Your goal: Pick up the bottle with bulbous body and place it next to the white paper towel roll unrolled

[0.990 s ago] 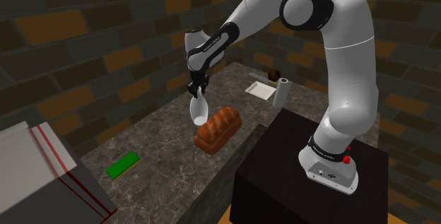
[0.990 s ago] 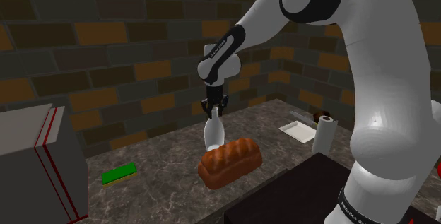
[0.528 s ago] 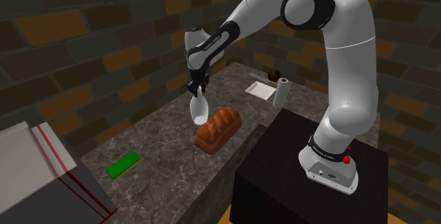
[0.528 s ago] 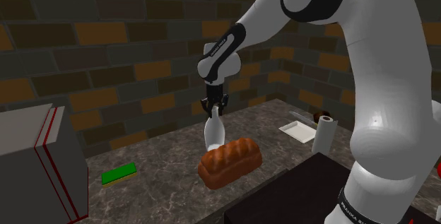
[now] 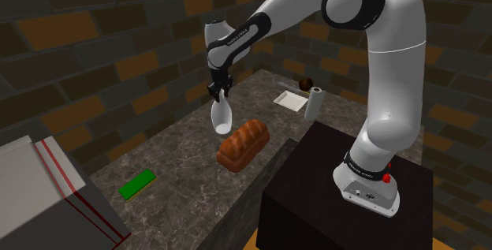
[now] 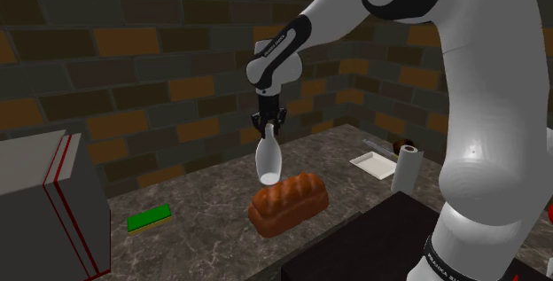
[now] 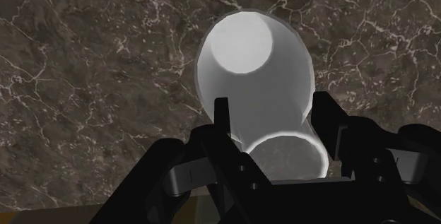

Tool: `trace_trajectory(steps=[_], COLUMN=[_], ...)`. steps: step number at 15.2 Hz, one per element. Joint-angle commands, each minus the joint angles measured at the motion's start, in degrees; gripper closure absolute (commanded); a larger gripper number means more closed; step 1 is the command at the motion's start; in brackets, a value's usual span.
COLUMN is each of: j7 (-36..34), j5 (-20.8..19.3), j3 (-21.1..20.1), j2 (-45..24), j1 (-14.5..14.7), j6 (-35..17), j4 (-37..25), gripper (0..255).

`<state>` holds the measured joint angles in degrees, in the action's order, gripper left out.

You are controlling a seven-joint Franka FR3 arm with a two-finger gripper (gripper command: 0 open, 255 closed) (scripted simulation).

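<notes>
As the black claw (image 5: 220, 92) lifts its clasped white bulbous bottle (image 5: 222, 117) higher off the dark marbled surface (image 5: 185, 169), transport can begin.

It looked like a home kitchen: a dark marbled surface (image 5: 181, 177) carried a bread loaf (image 5: 243, 141) and paper towel roll (image 5: 314, 103), below brick walls (image 5: 95, 43).

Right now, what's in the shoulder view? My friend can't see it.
The white arm's black gripper holds a white bulbous bottle by its neck above a dark marbled counter, just beside a brown bread loaf. Farther along the counter stands a white paper towel roll.
</notes>
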<state>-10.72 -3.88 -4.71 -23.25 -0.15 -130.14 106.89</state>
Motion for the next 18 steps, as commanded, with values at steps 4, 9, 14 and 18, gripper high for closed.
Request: trace_trajectory(steps=[4, 9, 14, 18], j7=[0.33, 0.55, 0.76, 0.9], j5=[0.31, 0.59, 0.83, 1.0], j3=[-0.12, -0.23, -0.32, -0.37], j2=[2.2, 4.07, 5.69, 6.8], j1=[-0.15, -0.21, -0.26, -0.28], j6=[3.17, 6.39, 9.7, 12.41], j4=[-0.99, -2.36, -4.06, -5.66], gripper=[255, 255, 255, 255])
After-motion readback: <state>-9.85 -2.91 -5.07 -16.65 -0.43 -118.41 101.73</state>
